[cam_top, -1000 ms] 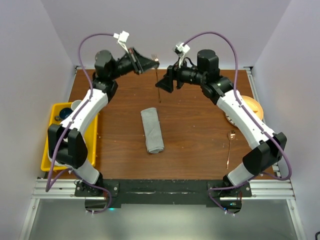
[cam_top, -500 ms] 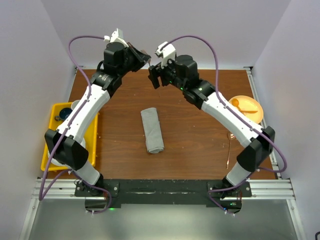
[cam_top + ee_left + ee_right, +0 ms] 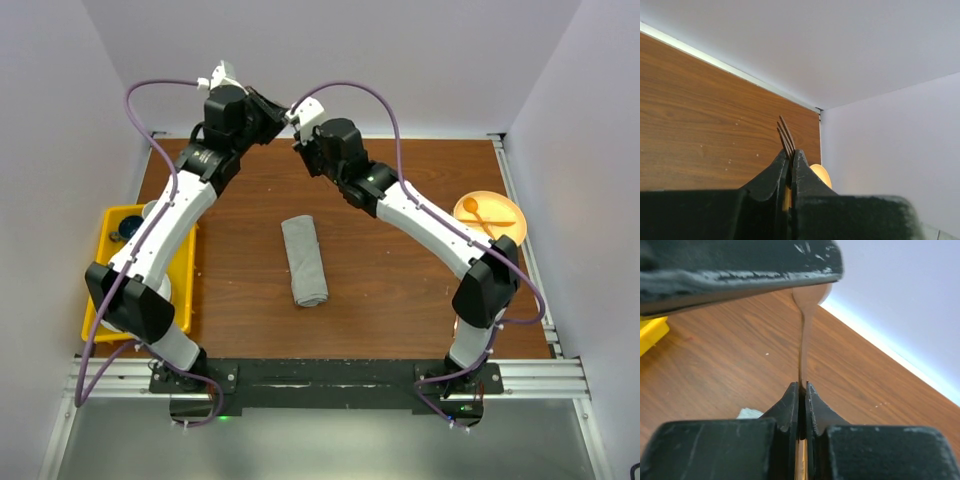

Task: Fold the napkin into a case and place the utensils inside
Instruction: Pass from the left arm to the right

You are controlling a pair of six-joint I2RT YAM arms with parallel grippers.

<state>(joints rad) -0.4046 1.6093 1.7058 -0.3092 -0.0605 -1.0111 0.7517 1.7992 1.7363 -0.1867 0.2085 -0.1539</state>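
Observation:
The napkin (image 3: 304, 262) lies mid-table folded into a narrow grey case; a corner of it (image 3: 750, 413) shows in the right wrist view. Both grippers meet high over the back centre of the table. My left gripper (image 3: 283, 113) (image 3: 790, 155) has its jaws close around a copper fork, whose tines (image 3: 785, 136) stick out beyond the tips. My right gripper (image 3: 300, 137) (image 3: 802, 386) is shut on the same fork's thin handle (image 3: 803, 350), which runs up into the left gripper's finger. No other copper utensil shows.
A yellow bin (image 3: 100, 300) (image 3: 652, 332) stands at the table's left edge beneath the left arm. An orange plate (image 3: 500, 225) (image 3: 821, 175) with an orange spoon (image 3: 483, 214) sits at the right edge. The right arm stretches diagonally across the right half.
The right arm swung in toward the left gripper until the grippers met. The right gripper, open before, has shut on the fork handle. The right forearm now covers the table spot where the spoon lay.

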